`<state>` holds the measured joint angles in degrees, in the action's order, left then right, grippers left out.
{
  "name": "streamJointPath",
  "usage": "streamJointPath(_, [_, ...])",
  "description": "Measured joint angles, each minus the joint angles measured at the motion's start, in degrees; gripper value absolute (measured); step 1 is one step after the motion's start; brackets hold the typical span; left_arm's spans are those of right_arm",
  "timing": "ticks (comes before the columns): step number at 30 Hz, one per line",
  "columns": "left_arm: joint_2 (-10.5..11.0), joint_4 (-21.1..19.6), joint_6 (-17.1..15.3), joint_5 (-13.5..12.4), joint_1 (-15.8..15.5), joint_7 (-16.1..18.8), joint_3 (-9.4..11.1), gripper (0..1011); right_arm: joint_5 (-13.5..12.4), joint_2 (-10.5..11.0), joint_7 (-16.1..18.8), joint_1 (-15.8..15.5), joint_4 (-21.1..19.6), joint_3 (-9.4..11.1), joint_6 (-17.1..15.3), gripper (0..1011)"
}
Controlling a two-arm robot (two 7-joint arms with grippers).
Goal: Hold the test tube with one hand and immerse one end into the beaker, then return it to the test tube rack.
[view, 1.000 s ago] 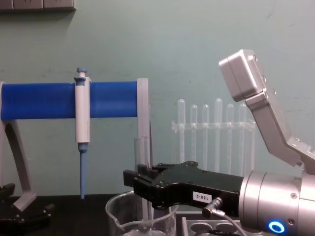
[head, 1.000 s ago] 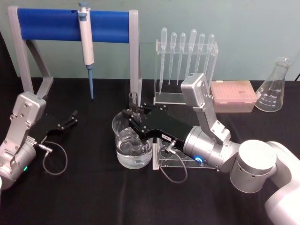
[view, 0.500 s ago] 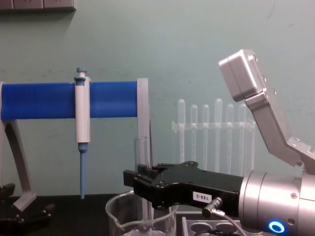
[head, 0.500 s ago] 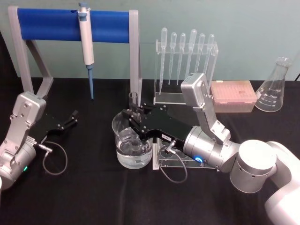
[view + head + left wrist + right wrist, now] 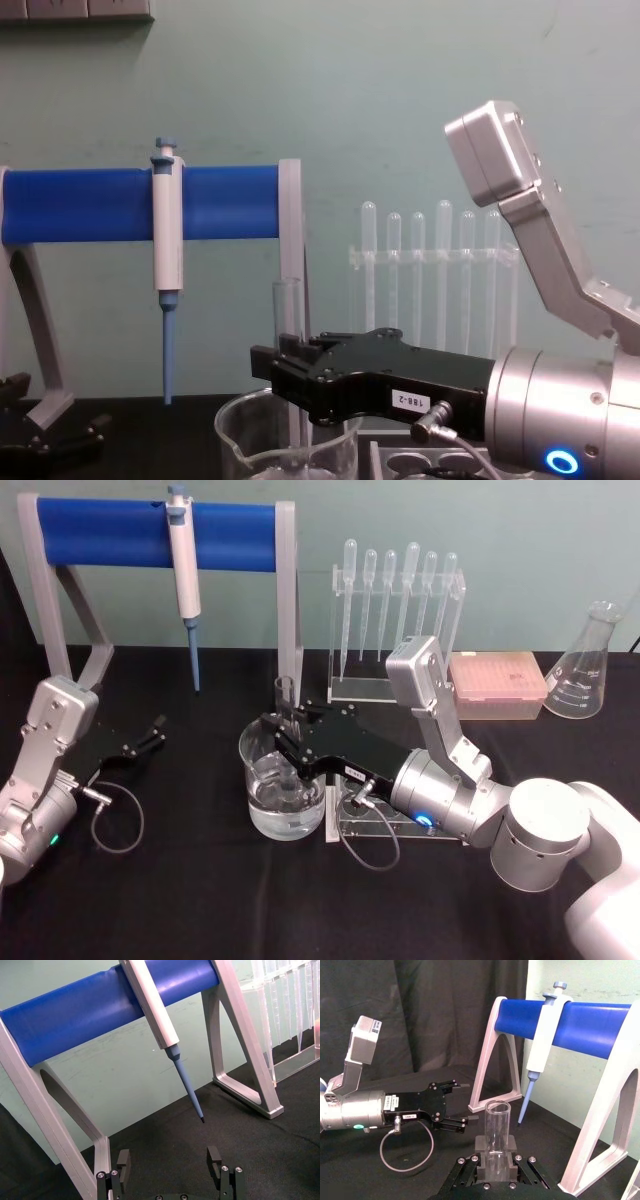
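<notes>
My right gripper is shut on the test tube, a clear glass tube held upright with its open rim above the black fingers. The tube's lower part reaches down inside the beaker, a wide clear glass vessel holding water at the table's middle. From the chest, the test tube rises above the right gripper and the beaker sits just beneath. The right wrist view shows the test tube clamped between the pads. My left gripper rests open on the table at the left, apart from the beaker.
A blue-barred stand with a hanging micropipette stands at the back left. A clear pipette rack, a pink tip box and a glass flask line the back right. A clear holed rack lies under my right wrist.
</notes>
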<state>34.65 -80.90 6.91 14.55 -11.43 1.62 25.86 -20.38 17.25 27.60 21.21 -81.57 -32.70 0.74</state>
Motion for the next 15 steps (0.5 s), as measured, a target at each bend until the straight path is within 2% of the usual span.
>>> streamJointPath(15, [0.0, 0.0, 0.0, 0.0, 0.0, 0.0, 0.0, 1000, 0.0, 0.0, 0.0, 0.0, 0.0, 0.0, 0.0, 225])
